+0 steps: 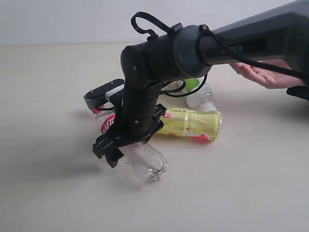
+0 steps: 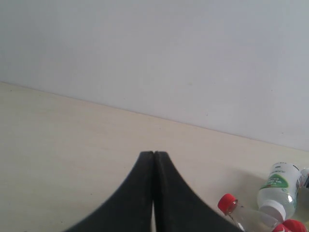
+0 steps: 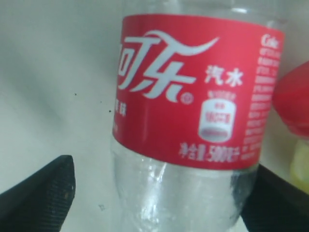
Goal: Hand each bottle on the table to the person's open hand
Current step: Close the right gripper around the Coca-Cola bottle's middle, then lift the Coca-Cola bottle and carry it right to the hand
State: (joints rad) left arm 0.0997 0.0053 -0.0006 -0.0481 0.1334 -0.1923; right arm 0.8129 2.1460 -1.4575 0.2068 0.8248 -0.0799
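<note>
The clear bottle with the red label (image 1: 145, 162) lies on the table (image 1: 48, 169), base toward the front. My right gripper (image 1: 118, 145) is open and straddles its body (image 3: 193, 96): one finger (image 3: 270, 203) touches the bottle, the other (image 3: 48, 188) stands apart from it. The yellow bottle (image 1: 190, 124) lies just behind, its red cap (image 3: 294, 101) showing in the right wrist view. The green-labelled bottle lies farther back, mostly hidden by the arm. My left gripper (image 2: 154, 154) is shut and empty, away from the bottles, and does not show in the exterior view.
A person's open hand (image 1: 263, 75) hovers palm up at the back right, partly behind my right arm. In the left wrist view a red-capped bottle (image 2: 227, 203) and a green-labelled bottle (image 2: 277, 191) lie off to one side of the shut fingers.
</note>
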